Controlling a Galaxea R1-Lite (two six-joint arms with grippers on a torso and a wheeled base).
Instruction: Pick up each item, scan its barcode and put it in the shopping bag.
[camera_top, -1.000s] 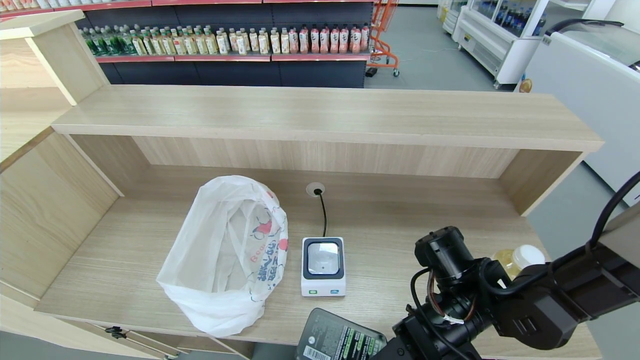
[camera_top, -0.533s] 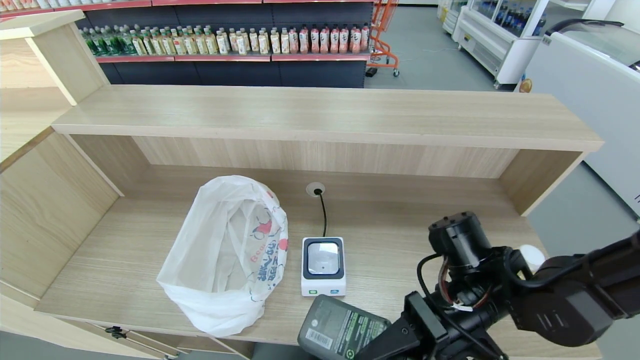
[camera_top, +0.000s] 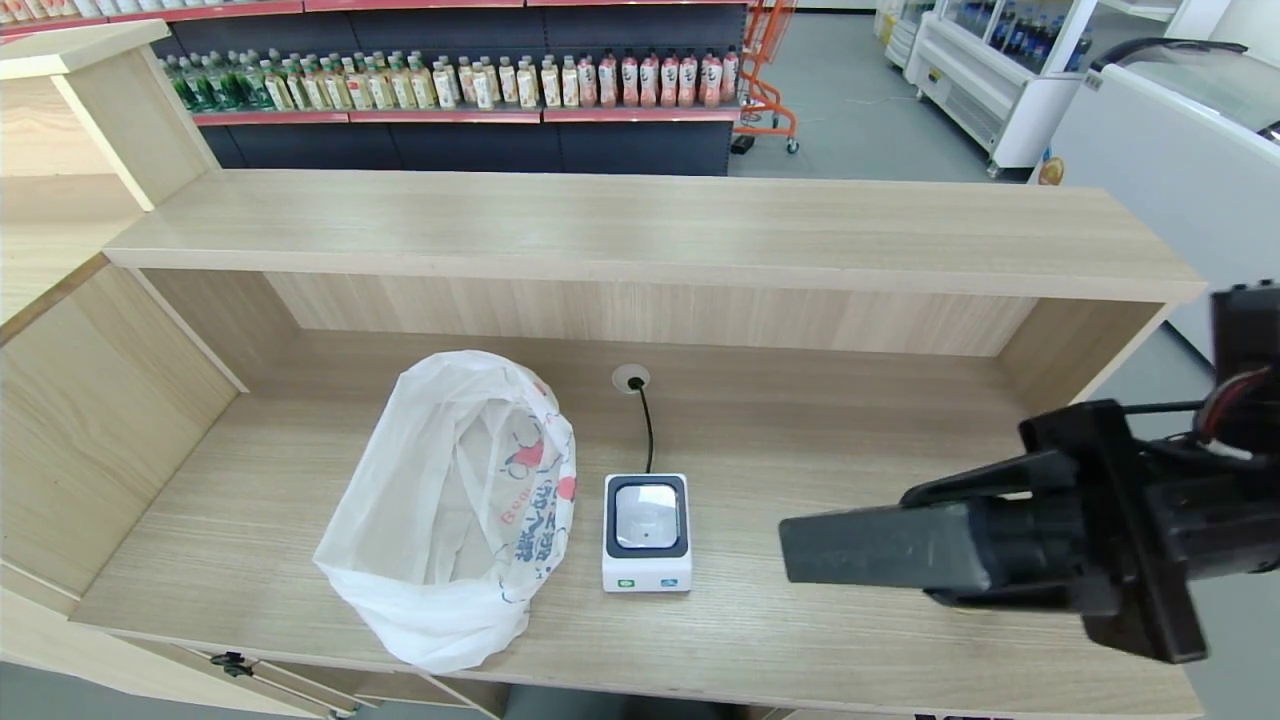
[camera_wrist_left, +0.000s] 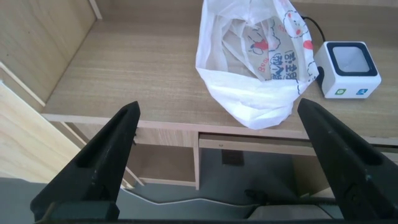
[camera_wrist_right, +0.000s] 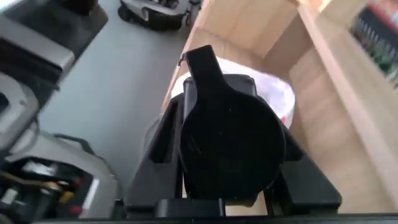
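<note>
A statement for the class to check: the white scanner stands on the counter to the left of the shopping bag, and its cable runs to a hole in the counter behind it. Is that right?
One detail is wrong. The head view shows the scanner standing to the right of the shopping bag, not to its left. The rest holds: it is on the counter, and its cable runs to a hole behind it.

- shopping bag (camera_top: 440, 520): thin white plastic with red and blue print. It is stood slumped on the counter (camera_top: 250, 500), mouth open upward, just left of the scanner.
- scanner (camera_top: 647, 532): small white box, set flat on the counter with its dark window faced up.
- dark flat pack (camera_top: 880, 545): seen edge-on, held level above the counter, right of the scanner.
</note>
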